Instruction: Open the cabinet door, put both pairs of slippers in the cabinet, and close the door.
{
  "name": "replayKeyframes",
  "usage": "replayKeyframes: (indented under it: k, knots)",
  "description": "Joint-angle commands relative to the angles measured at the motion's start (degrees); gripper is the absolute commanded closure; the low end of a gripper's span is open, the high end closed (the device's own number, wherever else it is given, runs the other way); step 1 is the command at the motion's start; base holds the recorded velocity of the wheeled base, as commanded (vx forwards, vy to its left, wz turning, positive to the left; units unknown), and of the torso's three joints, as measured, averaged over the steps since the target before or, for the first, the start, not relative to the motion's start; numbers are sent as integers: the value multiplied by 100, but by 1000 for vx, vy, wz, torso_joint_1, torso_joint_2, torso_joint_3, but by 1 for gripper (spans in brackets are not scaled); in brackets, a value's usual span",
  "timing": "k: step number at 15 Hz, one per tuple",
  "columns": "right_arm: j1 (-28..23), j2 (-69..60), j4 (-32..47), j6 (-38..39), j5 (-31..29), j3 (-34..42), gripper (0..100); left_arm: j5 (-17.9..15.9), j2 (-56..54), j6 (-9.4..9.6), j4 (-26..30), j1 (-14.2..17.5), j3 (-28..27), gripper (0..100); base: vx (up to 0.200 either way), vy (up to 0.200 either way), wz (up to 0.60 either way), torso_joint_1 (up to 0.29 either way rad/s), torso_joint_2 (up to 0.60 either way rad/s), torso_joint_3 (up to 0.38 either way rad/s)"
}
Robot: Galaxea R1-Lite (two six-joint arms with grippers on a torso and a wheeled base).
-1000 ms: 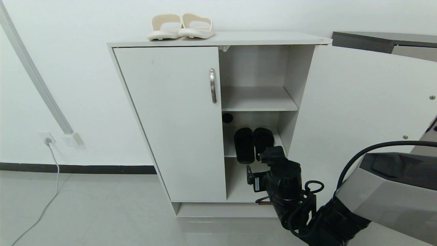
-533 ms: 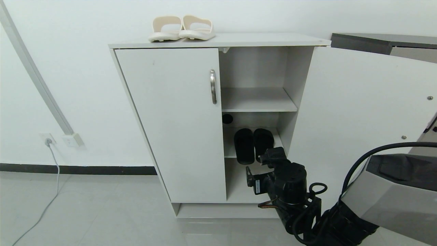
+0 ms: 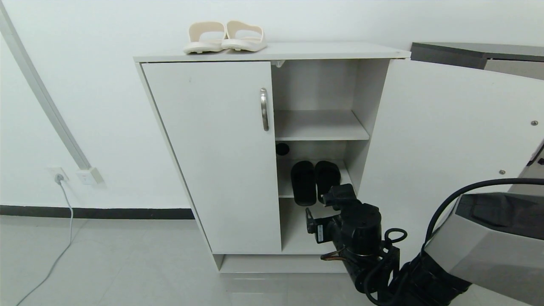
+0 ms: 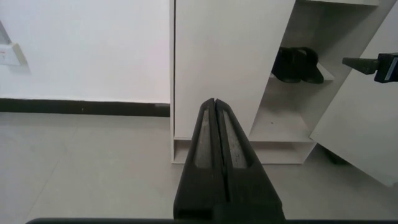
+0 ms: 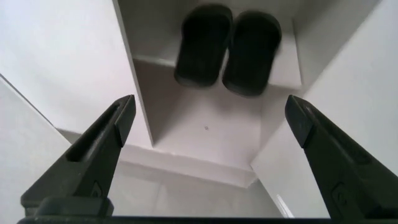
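I'm seeing the black slippers (image 3: 315,182) lying on the cabinet's (image 3: 212,161) middle shelf (image 3: 284,188), at eleven o'clock just beyond my right gripper (image 5: 209,109), which is standing spread. That arm is angling in from five o'clock. The left gripper (image 4: 215,102) is sitting pressed together.

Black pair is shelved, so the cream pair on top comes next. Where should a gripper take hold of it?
Likely pinch the cream slippers by their adjoining straps, coming from the front: they lie side by side on the cabinet top, near its front, straps arching above the soles.
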Motion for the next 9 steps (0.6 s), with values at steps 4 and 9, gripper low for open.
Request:
replayKeyframes:
  k: [4,9]
  knots:
    - [-1,27,7,-1,0,-4,0,1,-1,-4,-1,1,1,100,0,200,0,6,0,4]
    - [-1,27,7,-1,0,-4,0,-8,8,5,-1,1,1,100,0,200,0,5,2,3]
